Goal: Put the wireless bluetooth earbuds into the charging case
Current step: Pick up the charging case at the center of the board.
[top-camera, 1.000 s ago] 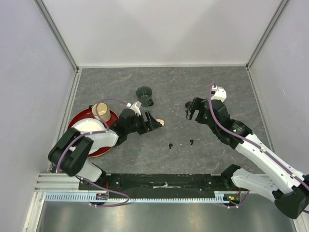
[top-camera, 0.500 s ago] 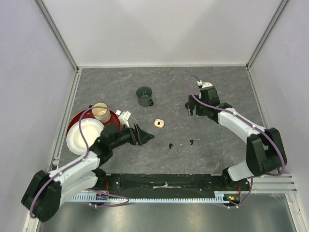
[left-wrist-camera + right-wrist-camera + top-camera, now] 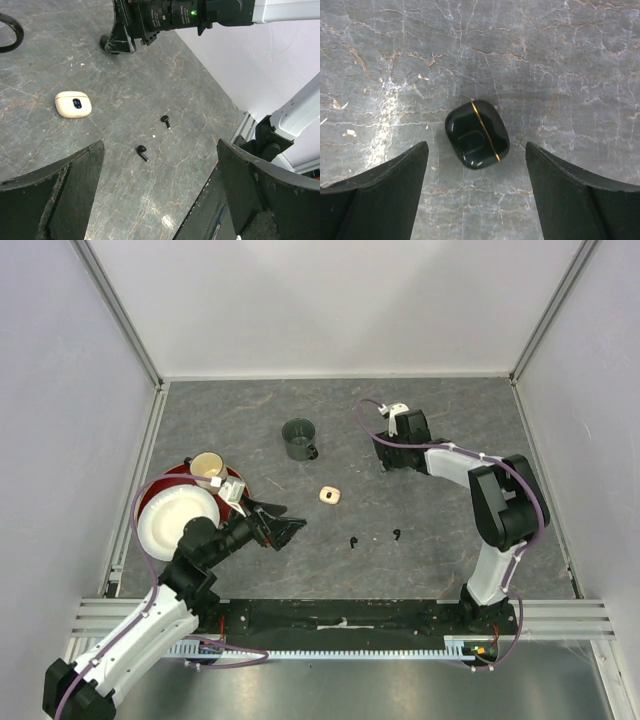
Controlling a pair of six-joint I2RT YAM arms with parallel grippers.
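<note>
Since a second ago, our left arm has drawn back from the cream charging case toward the near left corner. Our right arm has folded in, carrying its claw further left across the far half of the surface (image 3: 450,420).

Nearest to us, the left claw (image 3: 288,523) hangs over bare stone with its fingers (image 3: 65,185) spread wide and nothing between them. Just left of it a white bowl (image 3: 172,519) sits on a red plate (image 3: 160,485), with a tan cup (image 3: 207,467) at the plate's far edge.

A little right of the left claw lie the left black earbud (image 3: 353,541) and the right black earbud (image 3: 397,534), near each other but not touching, both out on the surface and in no case. Between them is a tiny pale speck (image 3: 375,536), too small for us to name.

Beyond the earbuds rests the cream charging case (image 3: 331,496), lid shut, well apart from both claws.

Farther back on the right, the right claw (image 3: 384,458) points down over the black charging case (image 3: 477,134). That case is closed, with a thin gold seam across it. The claw's fingers (image 3: 375,195) stand wide to either side of the case and clear of it.

Farthest back on the left stands a dark green mug (image 3: 299,438), upright.
</note>
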